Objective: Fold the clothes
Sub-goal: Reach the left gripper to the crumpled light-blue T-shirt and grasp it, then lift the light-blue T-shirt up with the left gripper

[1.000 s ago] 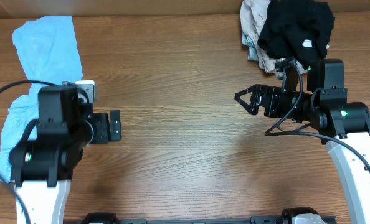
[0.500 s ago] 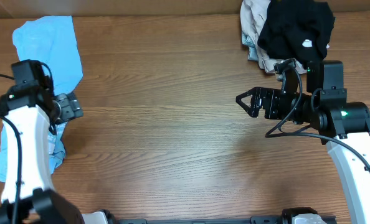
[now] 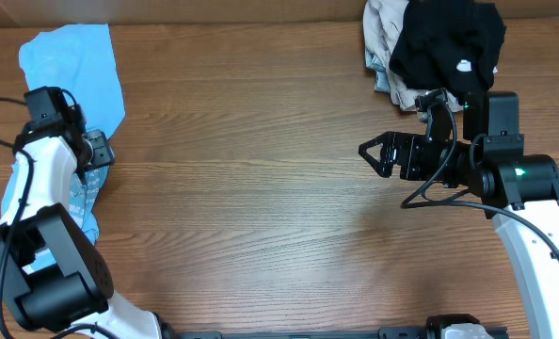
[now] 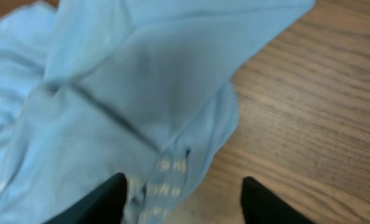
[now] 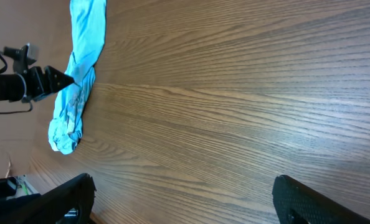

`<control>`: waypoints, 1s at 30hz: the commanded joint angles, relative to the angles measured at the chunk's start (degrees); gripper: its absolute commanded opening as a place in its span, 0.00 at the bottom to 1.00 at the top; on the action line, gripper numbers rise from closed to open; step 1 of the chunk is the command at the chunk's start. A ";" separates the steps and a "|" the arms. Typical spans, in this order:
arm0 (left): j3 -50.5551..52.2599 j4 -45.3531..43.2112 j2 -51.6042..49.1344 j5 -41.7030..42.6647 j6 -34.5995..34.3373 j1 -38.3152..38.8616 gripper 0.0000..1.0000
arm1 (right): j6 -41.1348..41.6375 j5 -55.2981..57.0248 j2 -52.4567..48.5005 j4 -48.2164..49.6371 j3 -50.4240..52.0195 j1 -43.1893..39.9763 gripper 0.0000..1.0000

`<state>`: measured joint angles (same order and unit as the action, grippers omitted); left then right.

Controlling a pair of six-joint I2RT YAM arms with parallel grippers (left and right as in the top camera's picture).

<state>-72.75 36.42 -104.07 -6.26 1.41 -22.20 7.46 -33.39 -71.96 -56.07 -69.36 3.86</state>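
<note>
The clothes, one light-blue T-shirt (image 3: 68, 61), lie crumpled in a long strip down the table's left side. In the left wrist view the T-shirt (image 4: 110, 106) fills the upper left, white lettering showing near its hem. My left gripper (image 3: 99, 151) sits at the shirt's right edge. Its jaws (image 4: 182, 190) stand apart, with the printed hem lying between them close to the left finger (image 4: 113, 199). My right gripper (image 3: 370, 155) hovers over bare wood at the right, open, nothing between its fingers (image 5: 184, 183). From the right wrist the T-shirt (image 5: 79, 74) shows far off.
A black garment (image 3: 449, 42) with a small white mark lies on beige garments (image 3: 383, 28) at the back right corner, just behind the right arm. Wooden table (image 3: 261, 188) spans the space between the arms.
My left arm has swung left and back from the table's left-middle onto the shirt's edge, and its jaws have narrowed. The right gripper has barely moved.
</note>
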 commanded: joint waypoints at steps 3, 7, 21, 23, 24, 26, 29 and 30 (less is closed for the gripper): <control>-0.83 -4.28 -4.39 1.90 5.07 1.29 0.48 | -0.39 0.33 0.15 0.35 -1.49 0.37 0.93; -0.83 -5.42 -6.80 2.32 5.51 1.33 0.49 | -0.42 0.33 0.15 0.35 -1.49 0.37 0.93; -0.83 -6.45 -11.80 12.68 5.25 2.14 0.33 | -0.42 0.37 0.15 -0.20 -1.49 0.37 0.91; -0.83 -6.47 -11.80 14.05 5.31 2.80 0.30 | -0.42 1.07 0.15 -0.68 -1.49 0.37 0.91; -0.83 -6.45 -11.80 14.05 5.29 3.26 0.25 | -0.42 1.64 0.15 -0.90 -1.49 0.37 0.92; -0.83 -6.19 -11.80 13.99 5.31 4.31 0.06 | -0.37 2.73 0.13 -1.31 -1.49 0.35 0.92; -0.85 -5.35 -11.78 13.35 5.27 5.90 0.04 | -0.39 2.91 0.15 -1.51 -1.49 0.35 0.92; -0.87 -5.16 -11.78 13.35 5.29 6.40 0.04 | -0.39 2.91 0.15 -1.60 -1.49 0.35 0.92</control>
<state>-73.14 30.33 -114.26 4.10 6.42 -18.20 7.44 -31.48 -71.96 -57.67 -69.36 3.86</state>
